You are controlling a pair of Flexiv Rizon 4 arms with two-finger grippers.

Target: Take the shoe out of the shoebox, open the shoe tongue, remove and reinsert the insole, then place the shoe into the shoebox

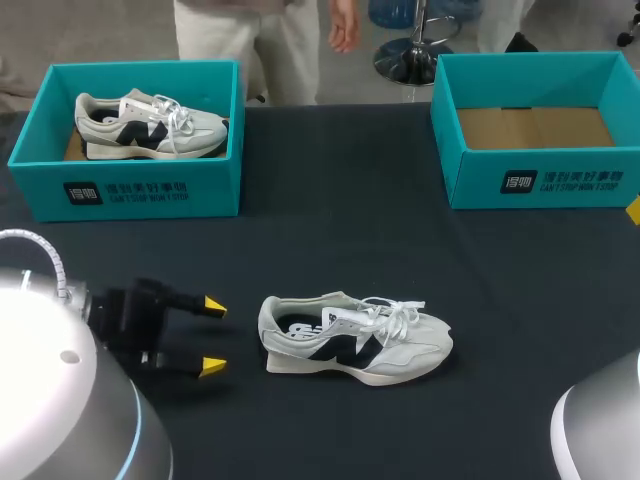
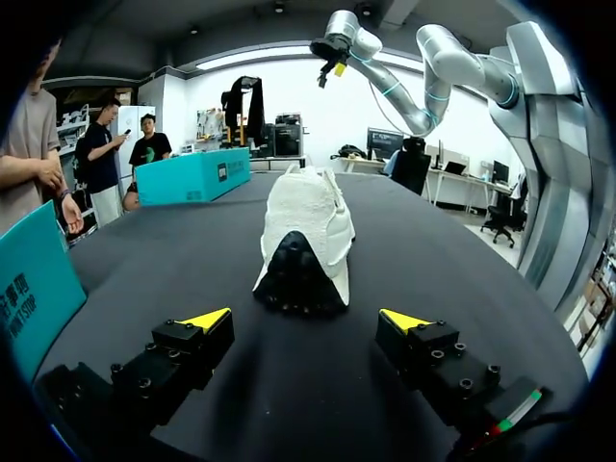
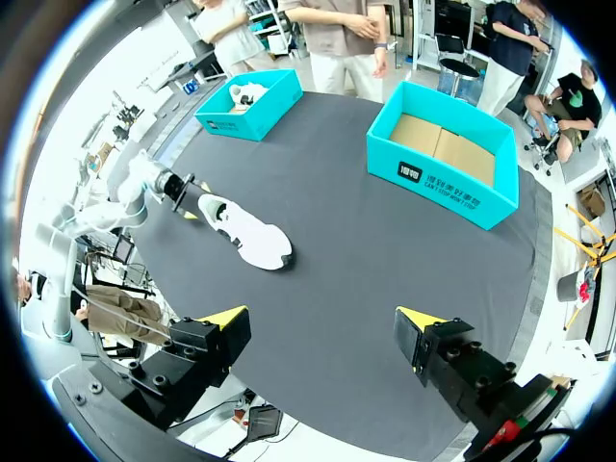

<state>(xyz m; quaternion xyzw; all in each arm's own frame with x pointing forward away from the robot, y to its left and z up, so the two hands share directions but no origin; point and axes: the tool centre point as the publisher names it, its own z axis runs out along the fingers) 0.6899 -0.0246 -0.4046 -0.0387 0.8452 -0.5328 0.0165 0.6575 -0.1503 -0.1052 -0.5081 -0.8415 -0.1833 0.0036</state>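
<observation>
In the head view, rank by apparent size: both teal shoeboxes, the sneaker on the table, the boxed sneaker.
1. Teal cardboard shoebox holding a sneaker and empty teal cardboard shoebox: alike, tied.
2. White-and-black sneaker on the black table (table).
3. White-and-black sneaker in the box, perhaps only because farther.

The lower-centre sneaker [image 1: 355,345] is cream and pale grey with black marking; the upper-left shoebox [image 1: 140,190] and upper-right shoebox [image 1: 480,185] are teal; the table [image 1: 330,240] is black.

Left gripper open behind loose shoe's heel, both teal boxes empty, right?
No. Only the right shoebox is empty; the left shoebox holds a second shoe, as the head view shows. The left gripper is open behind the heel of the loose shoe.
</observation>
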